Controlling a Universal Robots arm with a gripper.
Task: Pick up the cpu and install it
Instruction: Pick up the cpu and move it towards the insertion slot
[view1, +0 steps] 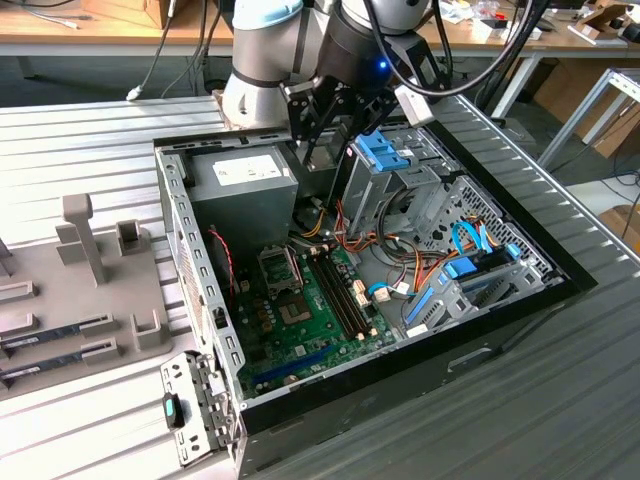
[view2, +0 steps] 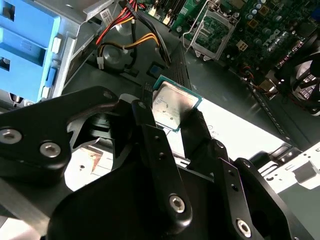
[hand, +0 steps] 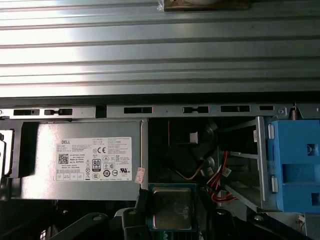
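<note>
Ribbed metal bench (view1: 90, 130) | gripper (view2: 170, 119) clamped on cpu (view2: 175, 100), just beside power supply (hand: 80, 160) | step: transport | likely needs level alignment with socket (view2: 210, 32)

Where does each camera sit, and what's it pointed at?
Exterior view: off the arm, looking down into the open computer case; arm and gripper show beside the power supply.
First wrist view: on the wrist, facing the power supply and slatted table; gripper holds the cpu.
Second wrist view: on the wrist, looking past the fingers toward the motherboard.
Shared: both wrist views show the held cpu and the blue drive cage.
</note>
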